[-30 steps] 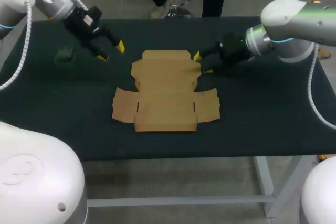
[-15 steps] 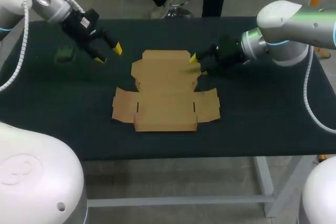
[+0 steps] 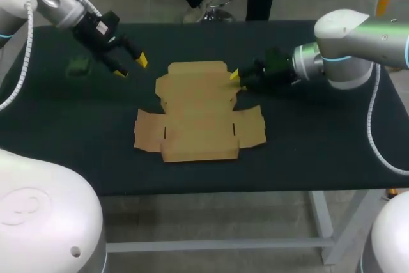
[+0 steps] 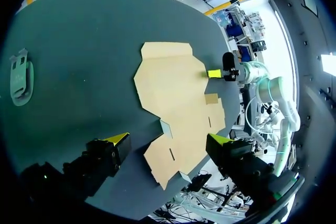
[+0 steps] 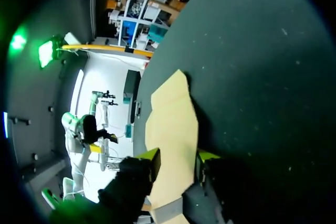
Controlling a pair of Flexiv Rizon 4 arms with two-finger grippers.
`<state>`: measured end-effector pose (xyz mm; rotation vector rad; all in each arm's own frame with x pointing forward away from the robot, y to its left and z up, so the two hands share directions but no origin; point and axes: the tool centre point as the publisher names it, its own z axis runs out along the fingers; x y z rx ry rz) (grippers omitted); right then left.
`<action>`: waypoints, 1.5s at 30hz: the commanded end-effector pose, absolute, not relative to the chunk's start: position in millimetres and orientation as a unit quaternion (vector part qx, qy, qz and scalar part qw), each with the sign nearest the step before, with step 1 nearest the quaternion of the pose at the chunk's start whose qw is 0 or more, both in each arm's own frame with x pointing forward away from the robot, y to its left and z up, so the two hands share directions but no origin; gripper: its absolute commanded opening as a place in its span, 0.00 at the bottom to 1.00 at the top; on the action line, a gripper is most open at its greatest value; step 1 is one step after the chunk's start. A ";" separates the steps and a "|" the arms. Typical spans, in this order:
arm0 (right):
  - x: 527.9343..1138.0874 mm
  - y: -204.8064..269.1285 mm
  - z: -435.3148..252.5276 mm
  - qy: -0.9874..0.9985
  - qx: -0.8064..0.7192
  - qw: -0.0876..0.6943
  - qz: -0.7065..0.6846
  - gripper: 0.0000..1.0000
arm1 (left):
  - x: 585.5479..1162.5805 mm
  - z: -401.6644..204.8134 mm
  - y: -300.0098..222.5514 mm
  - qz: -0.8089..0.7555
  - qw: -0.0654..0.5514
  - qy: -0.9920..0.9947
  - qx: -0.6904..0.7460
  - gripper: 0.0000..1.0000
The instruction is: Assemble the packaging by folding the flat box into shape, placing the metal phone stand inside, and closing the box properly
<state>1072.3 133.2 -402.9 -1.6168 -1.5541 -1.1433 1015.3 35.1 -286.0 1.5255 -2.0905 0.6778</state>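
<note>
Here, flat box (image 3: 197, 110) edge at right end effector (image 3: 236, 76), closure unclear, left end effector (image 3: 130, 66) spread wide, phone stand (image 3: 79, 65) dim

Dark table (image 3: 307, 151); flat box (image 3: 197, 116) mid-table; phone stand (image 3: 79, 66) well apart.

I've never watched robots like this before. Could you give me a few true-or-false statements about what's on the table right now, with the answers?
1. The cardboard box is an unfolded sheet on the table. True.
2. The phone stand is already inside the box. False: it lies on the table well off to the box's left, apart from it.
3. The left gripper is open and holds nothing. True.
4. The right gripper is parked at the table's near edge, far from the box. False: it is at the right edge of the box's far part.
</note>
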 end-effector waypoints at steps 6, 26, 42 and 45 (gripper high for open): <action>1072.8 133.5 -407.1 -0.577 -0.595 0.314 -0.464 0.29 | 1010.5 -284.3 33.5 0.241 0.231 -0.764 0.552 1.00; 1070.5 130.4 -370.7 -0.595 -0.548 0.294 -0.509 0.00 | 1002.7 -283.2 23.4 0.275 0.214 -0.790 0.504 1.00; 1060.7 122.6 -351.7 -0.597 -0.530 0.274 -0.536 0.00 | 998.3 -283.2 16.9 0.325 0.157 -0.798 0.483 1.00; 1060.7 122.6 -351.7 -0.597 -0.530 0.274 -0.536 0.00 | 998.3 -283.2 16.9 0.325 0.157 -0.798 0.483 1.00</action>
